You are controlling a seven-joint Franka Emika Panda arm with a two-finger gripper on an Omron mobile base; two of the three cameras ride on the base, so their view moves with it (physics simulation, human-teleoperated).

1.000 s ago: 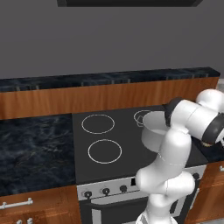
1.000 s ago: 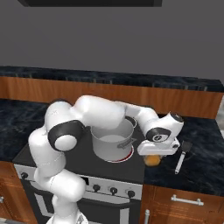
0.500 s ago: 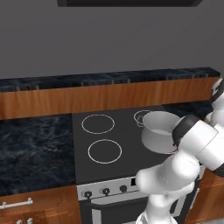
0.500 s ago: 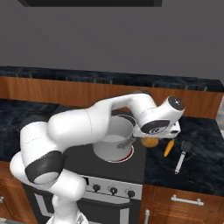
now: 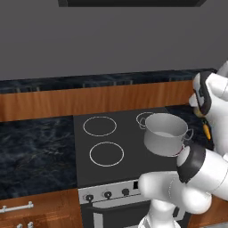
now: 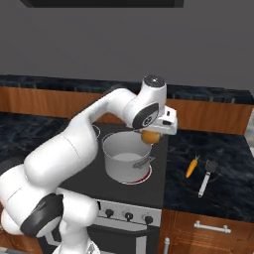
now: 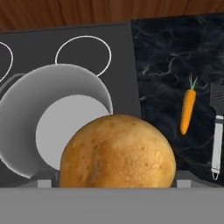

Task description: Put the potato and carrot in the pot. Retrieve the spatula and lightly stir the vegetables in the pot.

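With my claw point(image 6: 151, 135) spread wide around the round brown potato point(image 7: 117, 152), hard and heavy-looking, I judge this mid-body grip up beside the silver-grey metal pot point(image 6: 125, 157).

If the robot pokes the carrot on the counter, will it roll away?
Probably a little. The carrot looks round and slim, so it could roll sideways, but its tapered shape would likely curve it around. It lies free on the flat dark counter, beside the spatula without touching, so it should slide easily. It looks light.
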